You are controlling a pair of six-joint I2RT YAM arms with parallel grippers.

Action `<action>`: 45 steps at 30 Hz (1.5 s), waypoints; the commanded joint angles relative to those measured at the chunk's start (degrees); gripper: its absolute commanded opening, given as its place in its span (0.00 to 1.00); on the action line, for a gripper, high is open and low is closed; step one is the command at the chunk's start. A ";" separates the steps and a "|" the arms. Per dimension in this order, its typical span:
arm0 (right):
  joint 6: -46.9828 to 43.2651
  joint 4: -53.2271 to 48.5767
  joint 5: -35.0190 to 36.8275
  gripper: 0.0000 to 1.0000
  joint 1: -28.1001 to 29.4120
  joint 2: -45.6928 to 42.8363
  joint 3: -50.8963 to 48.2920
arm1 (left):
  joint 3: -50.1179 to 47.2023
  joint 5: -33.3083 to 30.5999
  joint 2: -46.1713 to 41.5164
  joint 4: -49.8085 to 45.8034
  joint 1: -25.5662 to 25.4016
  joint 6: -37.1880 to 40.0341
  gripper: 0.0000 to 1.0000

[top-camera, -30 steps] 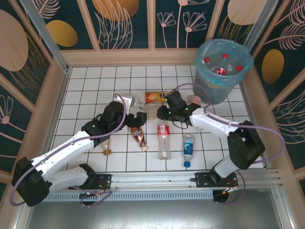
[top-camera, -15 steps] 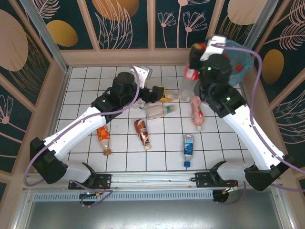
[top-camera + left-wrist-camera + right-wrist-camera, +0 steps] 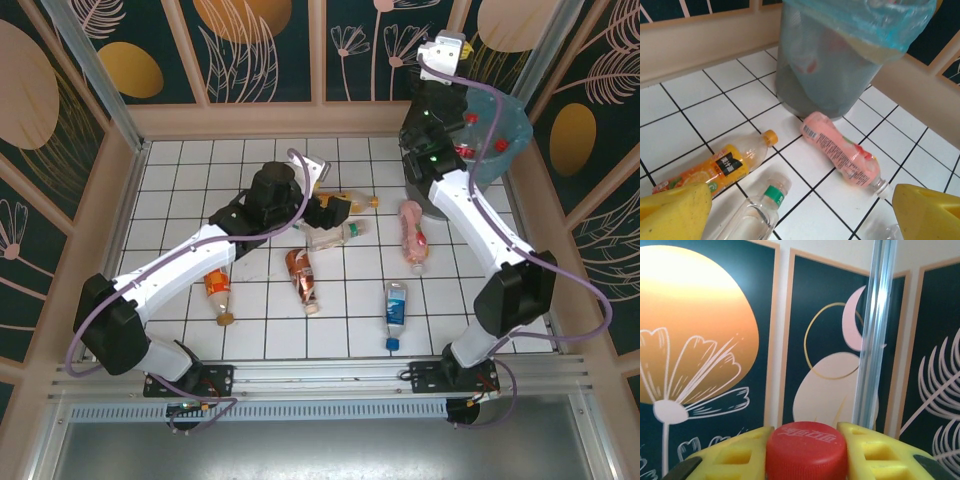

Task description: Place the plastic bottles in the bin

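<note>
Right gripper (image 3: 806, 460) clenches a red-capped bottle (image 3: 805, 440) by the far-right bin (image 3: 512, 118) — for dropping, likely. Left gripper (image 3: 800, 215), released, hovers over a green-capped bottle (image 3: 760, 212) — probably next.

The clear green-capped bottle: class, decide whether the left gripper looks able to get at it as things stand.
Probably yes: the left gripper is open and close to the green-capped bottle, with nothing between them. The orange bottle beside it may crowd one finger.

- White-tiled tabletop (image 3: 180, 180) had dark grid lines.
- Dark teal wall panels (image 3: 255, 50) with gold and pink plant motifs stood left, right and far.
- Aluminium rail (image 3: 320, 372) ran along the near edge.
</note>
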 commanded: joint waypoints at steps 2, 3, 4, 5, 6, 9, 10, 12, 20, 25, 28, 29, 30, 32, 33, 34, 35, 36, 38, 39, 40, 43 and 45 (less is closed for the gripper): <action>-5.46 4.55 2.73 0.00 -1.36 2.99 1.20 | -1.74 -0.13 -3.12 3.51 0.22 1.22 0.93; -5.16 4.11 2.65 0.00 -1.35 2.96 1.78 | -1.67 -0.27 -3.10 3.47 0.17 1.14 0.93; -5.09 3.97 2.65 0.00 -1.43 2.96 2.28 | -1.62 -0.16 -3.04 3.42 0.23 1.13 0.93; -5.33 3.95 2.61 0.00 -1.52 3.01 2.98 | -1.56 -0.06 -2.99 3.40 0.18 1.08 0.93; -5.79 3.74 2.67 0.00 -1.75 3.23 3.99 | -1.62 0.03 -2.94 3.42 0.19 1.03 0.93; -6.04 1.52 2.84 0.00 -3.45 4.70 7.08 | -1.62 0.15 -2.97 3.38 0.25 1.00 0.93; -5.80 0.68 2.97 0.00 -4.25 5.09 7.72 | -1.63 0.12 -3.04 3.34 0.20 0.96 0.93; -5.22 -0.17 2.89 0.00 -5.28 5.40 8.08 | -1.62 0.09 -3.12 3.31 0.20 1.02 0.93; 4.47 -11.71 1.22 0.04 -8.01 5.90 6.56 | -1.80 -0.14 -3.12 3.16 0.18 1.23 0.93; 8.72 -16.16 1.13 0.14 -8.46 5.22 3.44 | -1.98 -0.22 -3.30 3.16 0.17 1.31 0.93; 10.82 -17.55 1.04 0.14 -8.86 3.95 0.69 | -1.98 -0.23 -3.21 3.16 0.20 1.31 0.93; 11.19 -17.53 1.03 0.15 -8.90 3.64 -0.24 | -1.98 -0.14 -3.21 3.16 0.19 1.31 0.93; 11.85 -17.74 1.04 0.18 -9.04 3.06 -1.44 | -2.02 -0.06 -3.21 3.16 0.20 1.26 0.93; 12.83 -17.05 0.90 0.28 -8.92 1.77 -3.75 | -2.06 -0.06 -3.21 3.16 0.20 1.22 0.93; 14.14 -17.42 0.69 0.34 -9.02 1.06 -4.52 | -2.11 -0.05 -3.21 3.16 0.21 1.29 0.93; 15.04 -17.84 0.65 0.36 -9.17 0.53 -5.09 | -2.06 -0.12 -3.12 3.16 0.23 1.20 0.93; 15.83 -18.50 0.61 0.40 -9.33 0.11 -5.46 | -2.06 -0.12 -3.12 3.15 0.24 1.27 0.93; 16.38 -18.98 0.60 0.43 -9.32 -0.24 -5.79 | -2.06 0.00 -3.04 3.16 0.21 1.14 0.93; 17.03 -19.99 0.45 0.45 -9.29 -0.44 -5.82 | -2.06 0.14 -2.87 3.16 0.22 1.00 0.93; 17.19 -20.37 0.40 0.45 -9.28 -0.51 -5.74 | -2.00 0.31 -2.79 3.16 0.24 0.98 0.93; 17.26 -20.64 0.33 0.45 -9.27 -0.51 -5.65 | -1.95 0.34 -2.77 3.16 0.21 0.87 0.93; 17.41 -21.54 0.21 0.45 -9.27 -0.31 -5.13 | -1.98 0.34 -2.76 3.16 0.23 0.91 0.93; 17.79 -22.58 0.03 0.45 -9.29 -0.13 -4.54 | -2.06 0.30 -2.85 3.16 0.22 0.87 0.93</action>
